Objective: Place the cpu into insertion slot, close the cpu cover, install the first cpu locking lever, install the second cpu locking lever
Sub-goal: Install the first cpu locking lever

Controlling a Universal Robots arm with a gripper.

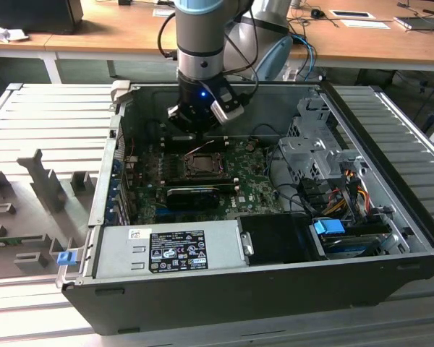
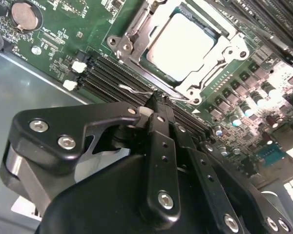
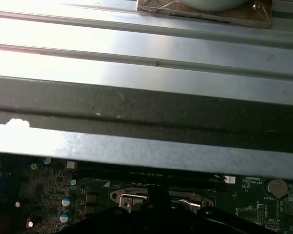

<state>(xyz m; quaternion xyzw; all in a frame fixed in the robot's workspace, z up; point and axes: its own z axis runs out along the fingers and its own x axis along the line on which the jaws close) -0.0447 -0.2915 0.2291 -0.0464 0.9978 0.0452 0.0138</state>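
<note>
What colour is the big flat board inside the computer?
Green. The board, dotted with small parts, shows best in the second wrist view.

The pale, square cpu (image 2: 183, 46) is seated flat in the insertion slot (image 2: 211, 33); the silvery cpu cover (image 2: 136, 34) is closed around it, its window framing the chip.

Grey arm (image 1: 200, 43), black end effector (image 2: 155, 105) (silver screws), blue light.
</note>
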